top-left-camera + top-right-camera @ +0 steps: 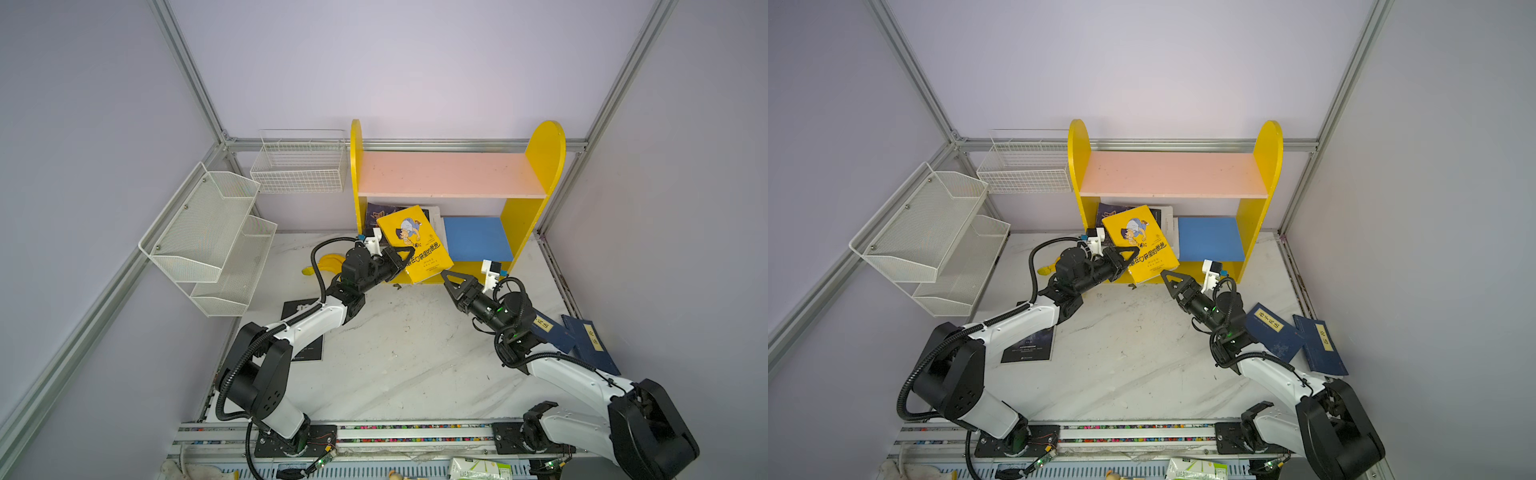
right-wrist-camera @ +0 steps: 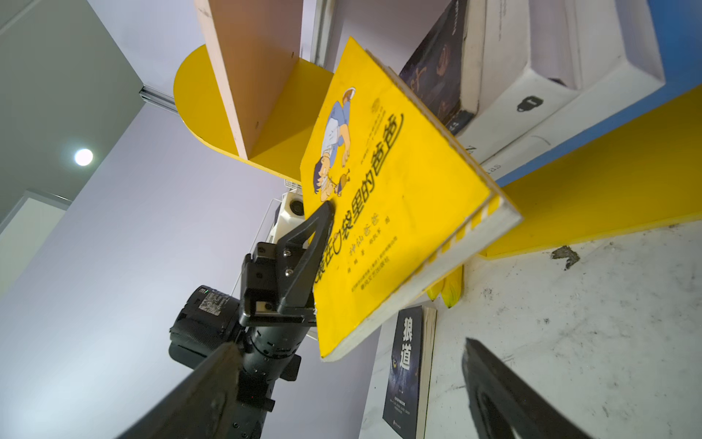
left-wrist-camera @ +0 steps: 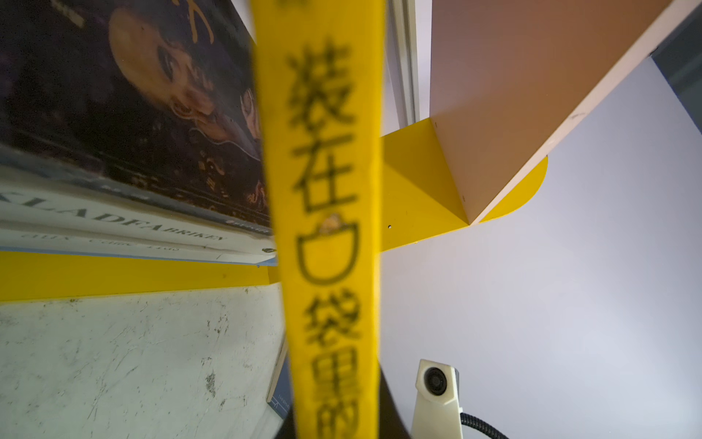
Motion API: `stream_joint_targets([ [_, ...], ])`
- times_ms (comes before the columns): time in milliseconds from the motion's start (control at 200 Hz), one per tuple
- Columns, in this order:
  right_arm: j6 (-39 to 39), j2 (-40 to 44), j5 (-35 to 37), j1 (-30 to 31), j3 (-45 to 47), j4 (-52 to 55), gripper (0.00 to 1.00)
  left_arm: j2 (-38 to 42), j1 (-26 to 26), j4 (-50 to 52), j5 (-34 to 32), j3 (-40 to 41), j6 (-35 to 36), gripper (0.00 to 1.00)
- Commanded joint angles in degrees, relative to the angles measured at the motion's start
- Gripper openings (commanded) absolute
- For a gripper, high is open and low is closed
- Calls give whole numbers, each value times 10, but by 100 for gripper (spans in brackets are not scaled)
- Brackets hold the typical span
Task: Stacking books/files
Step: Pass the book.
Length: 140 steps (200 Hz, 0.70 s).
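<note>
My left gripper [image 1: 409, 253] is shut on the yellow cartoon book [image 1: 415, 243], holding it tilted above the stack on the shelf's blue lower board [image 1: 478, 239]. That stack has the dark old-man portrait book [image 3: 133, 95] on top of the large white book [image 3: 114, 224]. My right gripper [image 1: 445, 276] is open and empty, just below the yellow book's [image 2: 391, 213] near corner. The black wolf-eyed book [image 1: 1030, 347] lies on the table, partly under the left arm. Two navy books [image 1: 1273, 332] [image 1: 1320, 347] lie beside the right arm.
The yellow shelf unit [image 1: 544, 158] with a pink upper board [image 1: 449, 172] stands at the back. Bananas [image 1: 328, 264] lie left of it behind the left wrist. A wire basket [image 1: 299, 166] and a mesh rack [image 1: 208, 232] hang on the left.
</note>
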<state>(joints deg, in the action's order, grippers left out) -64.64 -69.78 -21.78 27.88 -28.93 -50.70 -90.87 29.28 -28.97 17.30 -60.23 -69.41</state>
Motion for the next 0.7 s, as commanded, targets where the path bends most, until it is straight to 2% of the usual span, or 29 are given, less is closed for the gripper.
stream_joint_targets([
  [0, -26, -45, -10, 14, -34, -83, 91, 14, 4, -91, -20, -68, -17, 0],
  [215, -9, -118, -7, 31, -97, -98, 82, 18, 9, -106, -35, -60, -26, 0],
  [560, -74, -204, 1, 37, -130, -209, 31, 17, 13, -128, -44, -48, -38, 0],
  [615, -78, -207, 6, 37, -129, -218, 27, 18, 13, -129, -43, -46, -38, 0],
  [695, -77, -203, 9, 36, -133, -212, 21, 19, 13, -129, -42, -44, -36, 6],
])
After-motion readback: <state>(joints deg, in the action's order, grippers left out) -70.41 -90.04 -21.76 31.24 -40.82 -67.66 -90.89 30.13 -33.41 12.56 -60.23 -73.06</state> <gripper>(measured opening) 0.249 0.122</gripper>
